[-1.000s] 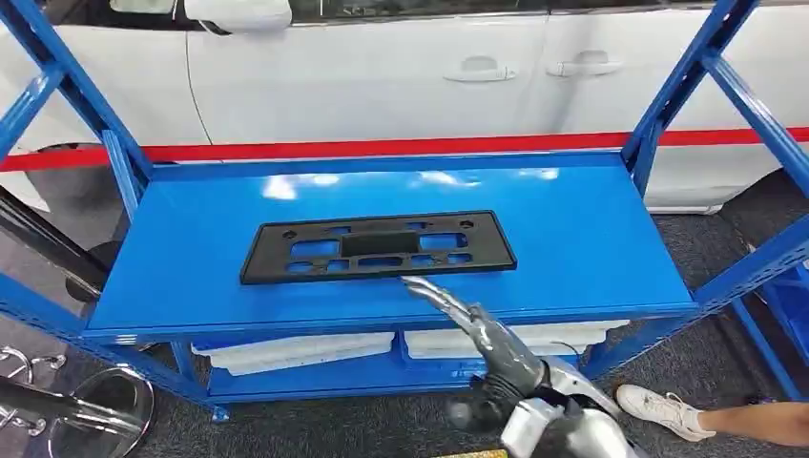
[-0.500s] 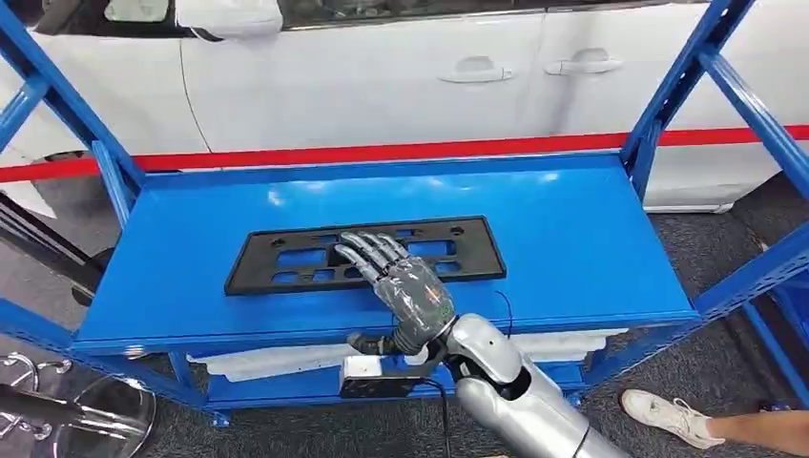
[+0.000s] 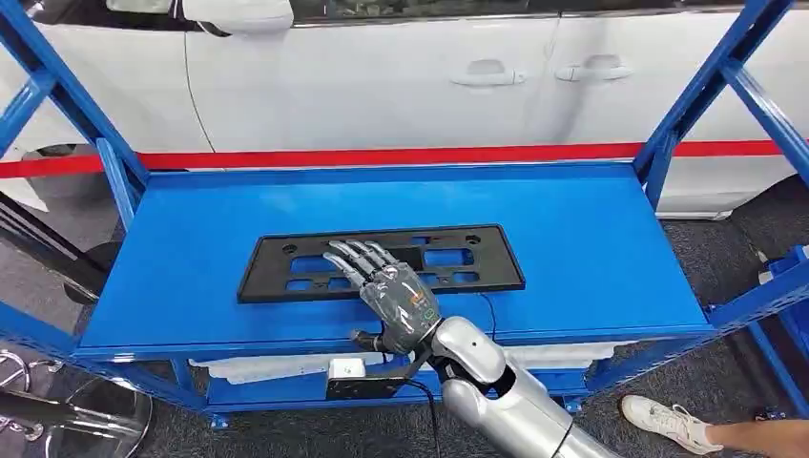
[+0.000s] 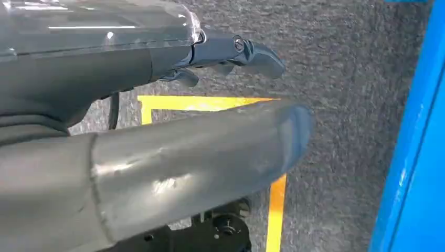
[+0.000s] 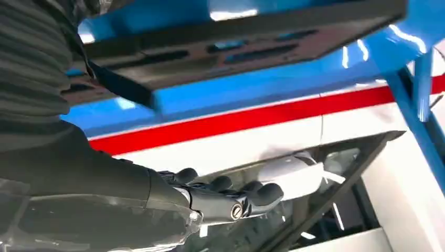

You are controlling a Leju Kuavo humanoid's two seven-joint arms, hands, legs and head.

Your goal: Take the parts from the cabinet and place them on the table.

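We judged the task barely begun. The black plastic part (image 3: 382, 261), a long flat frame with cut-outs, lay flat on the top shelf of the blue cabinet (image 3: 591, 239), near the shelf's middle and a little toward its front edge at 6 o'clock. Nothing had been lifted, and we saw no table to receive it.

Our right hand (image 3: 386, 284) reached in from 6 o'clock, palm down over the middle of the part, its fingers (image 3: 355, 254) spread and stretched toward 11 o'clock across the cut-outs. It looked to be lying on or just above the part; we could not tell whether it pressed down, and it gripped nothing. In the right wrist view the fingers were straight, with the part (image 5: 231, 39) close beside them.

Our left hand (image 4: 173, 110) hung by the dark floor, close to the cabinet's blue frame; its fingers looked loosely extended and held nothing.

Still to do, as we judged it: get a hold on the part, lift it off the shelf and carry it to the table.

Against the picture from half a second before, the hand sat slightly farther toward 9 o'clock along the part, and the whole scene had shifted a little, so our camera had moved. A second before, the hand had only been coming up at the shelf's front edge, short of the part.
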